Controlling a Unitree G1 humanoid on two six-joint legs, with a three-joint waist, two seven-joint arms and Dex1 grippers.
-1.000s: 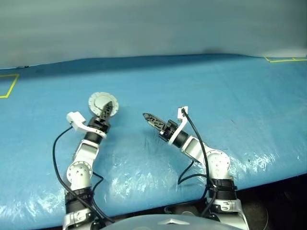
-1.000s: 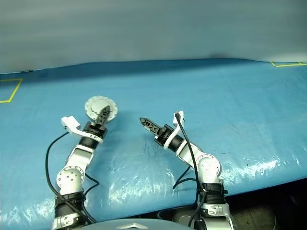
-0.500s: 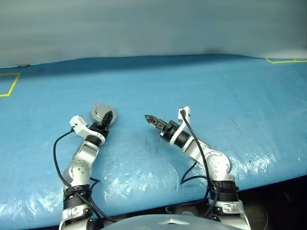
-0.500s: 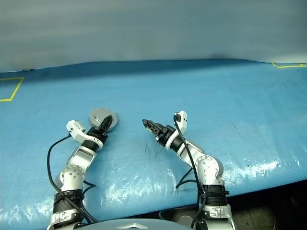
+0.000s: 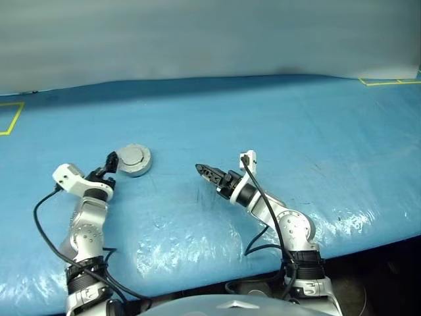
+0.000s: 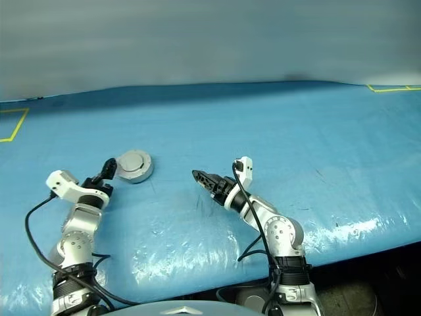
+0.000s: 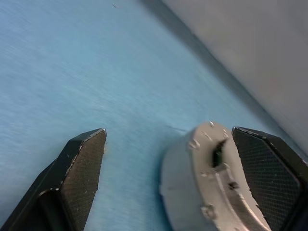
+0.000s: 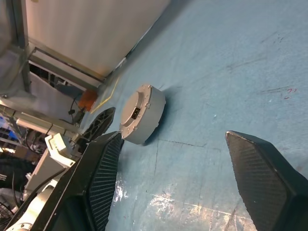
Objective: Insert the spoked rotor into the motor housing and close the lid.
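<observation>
On the blue table cover (image 5: 276, 125) we find the motor housing (image 5: 133, 161) lying flat with the lid (image 5: 134, 157) down over it, so that the two read as one closed grey drum; the spoked rotor would be inside, which we cannot check from here. Just beside the housing, on its near-left side, our left gripper (image 5: 110, 162) stands with its fingers wide apart and nothing between them, one finger at the drum's flank in the left wrist view, whether touching it we cannot tell. To the right of the housing, well apart from it, our right gripper (image 5: 205, 172) points toward it with its fingers spread and empty as well. We judge the closing step done, or all but done, so the care now lies in getting clear: we should draw the left gripper straight away from the housing without brushing its side, since a knock might shift the drum or lift the lid at its rim. If the lid needs seating, a light press on its raised centre would serve better than a push at the notched rim. Nothing else lies near the housing; yellow tape marks (image 5: 11, 118) sit far off toward the cover's corners, and the glossy wrinkles along the near edge stand in nobody's way.
</observation>
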